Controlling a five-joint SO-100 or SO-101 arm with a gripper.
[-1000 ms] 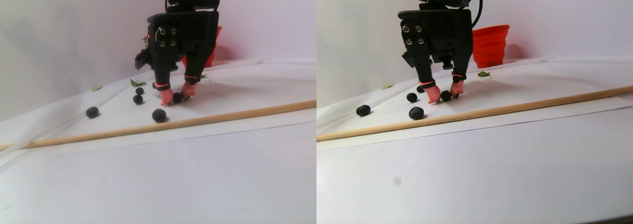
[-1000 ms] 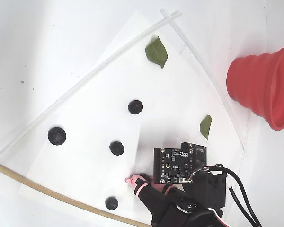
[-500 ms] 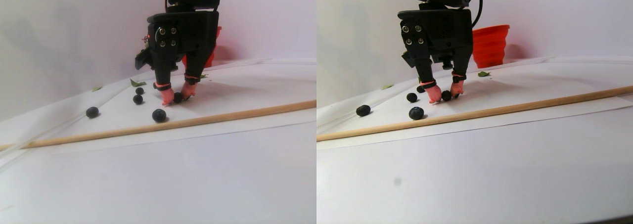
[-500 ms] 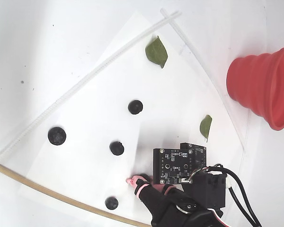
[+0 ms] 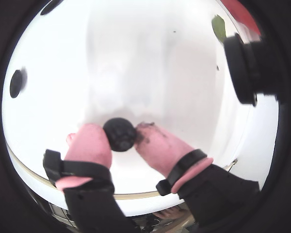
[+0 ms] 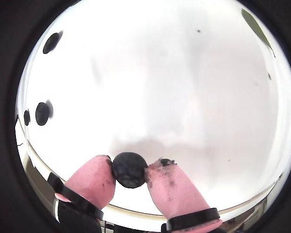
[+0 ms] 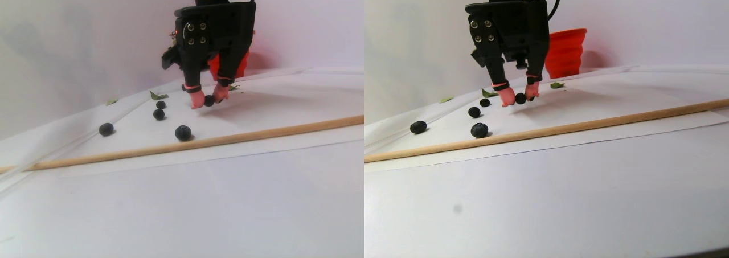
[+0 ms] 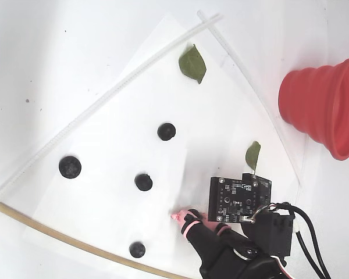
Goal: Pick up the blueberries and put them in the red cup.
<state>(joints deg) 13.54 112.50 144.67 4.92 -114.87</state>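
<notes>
In both wrist views the jaws (image 6: 130,170) are clamped on one blueberry (image 6: 129,169), which sits between the two pink fingertips (image 5: 89,141) with white paper below it. One wrist view shows other berries off to the left (image 6: 42,113), well apart from the held one. The other shows a green leaf (image 5: 218,26) and a sliver of red at the upper right edge.

In the stereo pair view the held blueberry (image 7: 209,100) hangs clear of the paper, so the pick looks made and the carry just beginning. Four blueberries lie on the paper to the left; the largest (image 7: 183,132) is nearest the wooden stick (image 7: 239,137). The red cup (image 7: 565,53) stands behind the arm by the pale wall.

In the fixed view from above, four loose blueberries (image 8: 143,182) lie on the white sheet (image 8: 122,116) and the red cup (image 8: 320,104) sits at the right edge, well apart from the jaws. Its inside is not visible, so I cannot tell whether it holds anything. By my reading, one berry of five is in hand and four remain.

The desk (image 8: 46,46) is plain white, with a paper sheet edged by thin white strips (image 8: 104,96). Two leaves (image 8: 192,63) lie on it.
</notes>
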